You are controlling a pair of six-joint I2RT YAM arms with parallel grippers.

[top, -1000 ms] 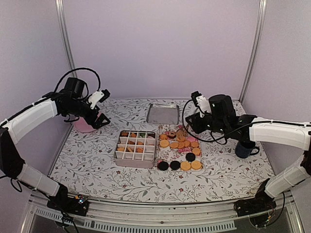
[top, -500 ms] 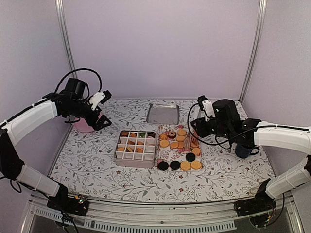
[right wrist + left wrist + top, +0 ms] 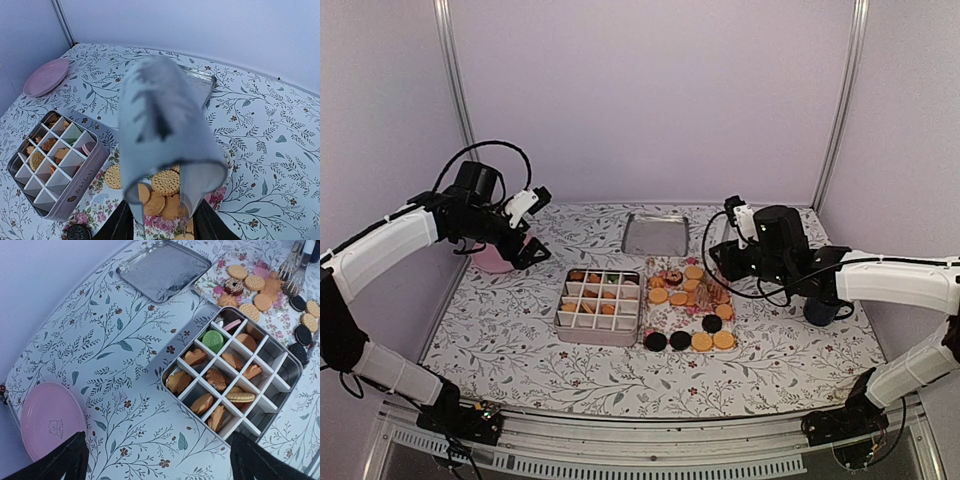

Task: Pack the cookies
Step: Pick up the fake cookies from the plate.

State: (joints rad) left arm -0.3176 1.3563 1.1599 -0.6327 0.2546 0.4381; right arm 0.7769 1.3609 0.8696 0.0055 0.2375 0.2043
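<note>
A broad strip of bare table (image 3: 520, 350) is left along the near edge, in front of the divided box (image 3: 595, 335) and the cookies (image 3: 692, 298), which lie side by side with barely a gap. The box is open from above. The far right cookies are overhung by the jaws of the right arm (image 3: 880, 275). Passage on the right is narrowed by a dark mug (image 3: 823, 310). The back is taken by a metal tray (image 3: 655, 235), the far left by a pink plate (image 3: 490, 262) close under the left arm (image 3: 390, 245).
</note>
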